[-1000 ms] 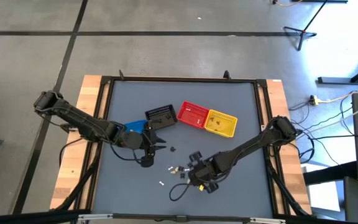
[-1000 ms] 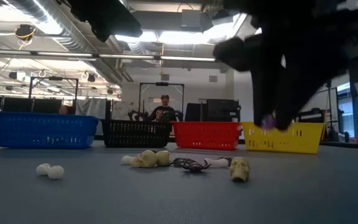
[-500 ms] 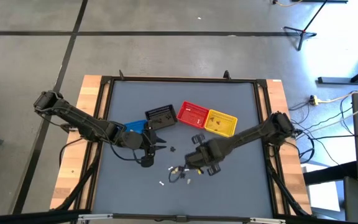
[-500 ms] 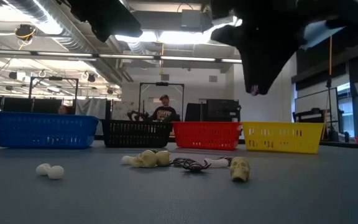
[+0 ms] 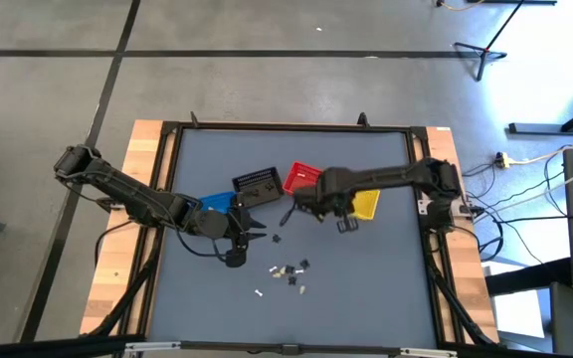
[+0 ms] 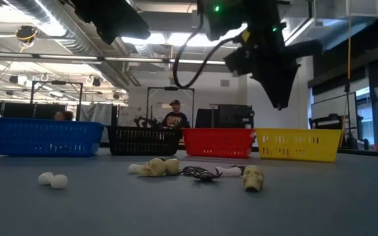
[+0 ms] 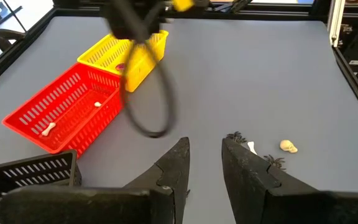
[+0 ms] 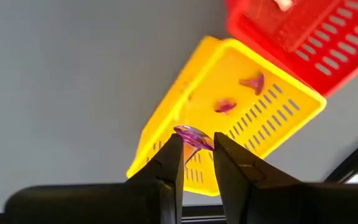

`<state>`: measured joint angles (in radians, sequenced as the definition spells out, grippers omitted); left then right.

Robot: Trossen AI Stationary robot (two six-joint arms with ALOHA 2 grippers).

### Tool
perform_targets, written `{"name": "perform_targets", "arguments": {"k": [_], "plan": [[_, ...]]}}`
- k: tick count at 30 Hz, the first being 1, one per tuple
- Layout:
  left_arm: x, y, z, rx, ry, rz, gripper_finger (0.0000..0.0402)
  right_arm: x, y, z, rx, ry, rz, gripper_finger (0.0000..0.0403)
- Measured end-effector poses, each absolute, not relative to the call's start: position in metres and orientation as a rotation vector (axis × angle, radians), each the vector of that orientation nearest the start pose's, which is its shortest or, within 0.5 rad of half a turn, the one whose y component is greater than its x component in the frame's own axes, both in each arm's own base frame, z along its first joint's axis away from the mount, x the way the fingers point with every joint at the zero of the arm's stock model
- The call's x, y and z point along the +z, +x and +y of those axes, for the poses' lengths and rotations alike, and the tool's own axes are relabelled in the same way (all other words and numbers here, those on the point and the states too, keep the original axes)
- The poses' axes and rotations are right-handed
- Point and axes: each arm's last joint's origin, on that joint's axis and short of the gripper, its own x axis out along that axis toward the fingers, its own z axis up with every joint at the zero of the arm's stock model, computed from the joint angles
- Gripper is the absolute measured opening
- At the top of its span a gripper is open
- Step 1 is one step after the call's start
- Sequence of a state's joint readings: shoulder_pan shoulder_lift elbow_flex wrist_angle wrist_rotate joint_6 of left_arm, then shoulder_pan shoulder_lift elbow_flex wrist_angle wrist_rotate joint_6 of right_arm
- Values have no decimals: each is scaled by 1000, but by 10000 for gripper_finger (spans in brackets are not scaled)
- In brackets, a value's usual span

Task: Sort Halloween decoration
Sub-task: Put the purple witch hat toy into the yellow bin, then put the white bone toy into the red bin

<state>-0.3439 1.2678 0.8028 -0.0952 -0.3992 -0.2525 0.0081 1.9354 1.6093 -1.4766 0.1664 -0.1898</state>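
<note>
Right gripper [image 8: 194, 149] hangs above the yellow basket [image 8: 241, 118], clamped on a small purple trinket [image 8: 191, 135]. Left gripper [image 7: 202, 163], fingers slightly apart and empty, waits high beside the black basket [image 5: 259, 185]. More trinkets [image 5: 288, 272] lie loose on the bench [image 5: 366, 288].

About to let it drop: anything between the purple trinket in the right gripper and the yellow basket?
Nothing visible. The right gripper holds the purple trinket above the yellow basket, open top, two purple pieces already inside.

Both arms are dark, almost black, built of slim jointed links. The left tool [image 7: 204, 163] has two chunky matte-black fingers. A thin black cable loops off the right arm, and what seems a small green light glows on its wrist.
</note>
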Motion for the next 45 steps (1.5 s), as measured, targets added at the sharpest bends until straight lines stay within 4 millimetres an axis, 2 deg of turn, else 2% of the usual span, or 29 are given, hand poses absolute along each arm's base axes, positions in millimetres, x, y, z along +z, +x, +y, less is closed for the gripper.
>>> {"name": "perform_targets", "arguments": {"k": [6,11,20,24,32,36,45], "plan": [[249,255,-79,119,-44,510,88,235,342,-31,-2,-214,1816,67],[249,255,-79,119,-44,510,88,235,341,-44,-28,-181,1820,82],[249,255,-79,118,-47,510,88,234,342,-43,-31,-186,1808,152],[249,255,-81,56,-64,525,88,235,342,-43,-35,-189,1805,170],[244,259,-86,-23,-163,556,88,235,342,-43,-35,-189,1803,172],[236,269,-96,-110,-189,544,91,235,342,-43,-35,-189,1802,172],[208,285,-120,-221,-224,576,144,234,343,-44,-36,-189,1800,172]]}}
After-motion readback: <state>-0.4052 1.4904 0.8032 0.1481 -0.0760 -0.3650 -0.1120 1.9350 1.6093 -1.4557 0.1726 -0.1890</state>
